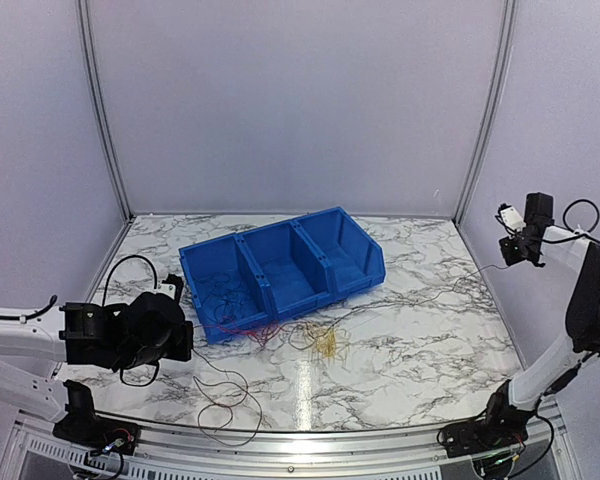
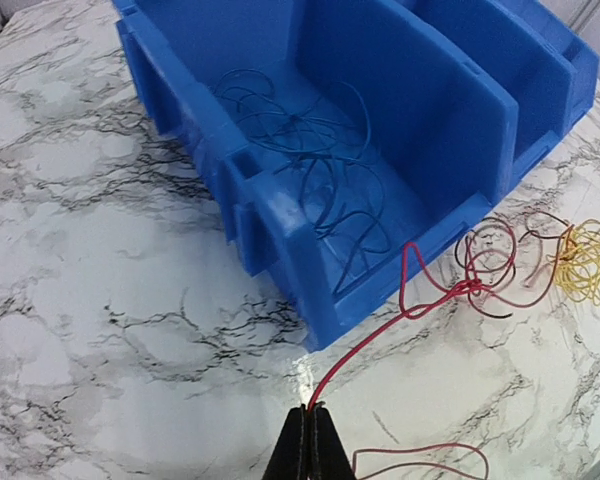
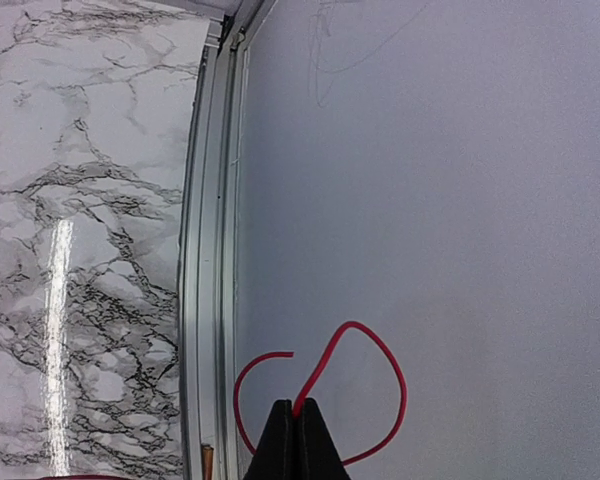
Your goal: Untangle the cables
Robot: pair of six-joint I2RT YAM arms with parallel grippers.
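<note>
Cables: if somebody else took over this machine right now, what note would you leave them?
Left end effector: shut on a red cable, low over the table.
Right end effector: shut on a red loop, raised beside the right wall.
Blue cables: in the bin, in the compartment nearest the left arm.
Done: the blue ones look sorted.
Left: the red tangle and yellow bundle lie on the table in front of the bin and appear linked.

Red cable [image 2: 460,290] untraceable overhead; blue bin [image 2: 270,215] cropped above.
</note>
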